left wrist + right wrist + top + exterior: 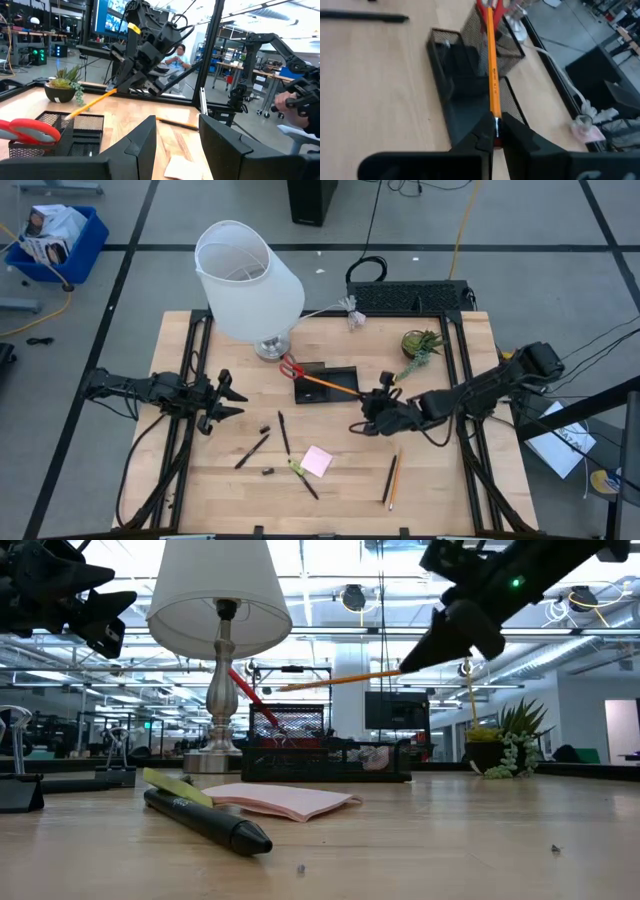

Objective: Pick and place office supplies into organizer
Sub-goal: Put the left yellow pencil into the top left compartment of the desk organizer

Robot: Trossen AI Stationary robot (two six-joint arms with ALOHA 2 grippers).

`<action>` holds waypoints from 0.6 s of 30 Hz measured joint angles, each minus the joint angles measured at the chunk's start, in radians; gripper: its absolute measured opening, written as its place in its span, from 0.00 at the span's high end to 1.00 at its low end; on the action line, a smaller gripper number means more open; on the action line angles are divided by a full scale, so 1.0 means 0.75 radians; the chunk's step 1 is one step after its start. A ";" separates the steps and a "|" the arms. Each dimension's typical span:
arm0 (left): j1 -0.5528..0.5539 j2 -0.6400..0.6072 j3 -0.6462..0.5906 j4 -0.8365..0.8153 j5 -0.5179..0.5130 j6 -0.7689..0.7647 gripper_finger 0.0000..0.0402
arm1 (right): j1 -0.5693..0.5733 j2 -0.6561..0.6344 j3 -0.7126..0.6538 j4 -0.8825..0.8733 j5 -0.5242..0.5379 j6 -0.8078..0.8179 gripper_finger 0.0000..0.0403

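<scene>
My right gripper (366,398) is shut on an orange pencil (330,384) over the black mesh organizer (338,370) at mid-table. The pencil's point (282,688) is above the tall compartment, beside the red-handled scissors (290,367) that stand in it. My left gripper (228,400) is open and empty at the table's left, above the table. On the table lie a pink sticky-note pad (318,461), black pens (252,450), a yellow-green marker (296,468), two pencils (391,479) and small black bits (268,471). My right gripper pinches the pencil's eraser end, at the metal ferrule (496,125), between its two fingertips. The fingers come from the table's right, slanting down, in line with the pencil. The pencil (340,680) sticks out ahead of them toward the left, sloping slightly down, lifted above the organizer.
A white-shaded lamp (248,280) stands at the far left, close behind the organizer. A small green potted plant (420,345) stands at the far right. Black frame rails run along both table sides. A person sits in the room beyond the table (175,57).
</scene>
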 joint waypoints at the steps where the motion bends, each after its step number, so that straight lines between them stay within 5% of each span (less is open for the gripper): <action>1: 0.000 0.000 0.000 0.000 -0.001 0.000 0.62 | -0.005 0.000 0.003 0.004 -0.002 0.004 0.96; 18: 0.000 0.000 0.000 0.000 0.000 0.000 0.62 | 0.167 0.001 0.005 0.013 -0.073 0.156 0.96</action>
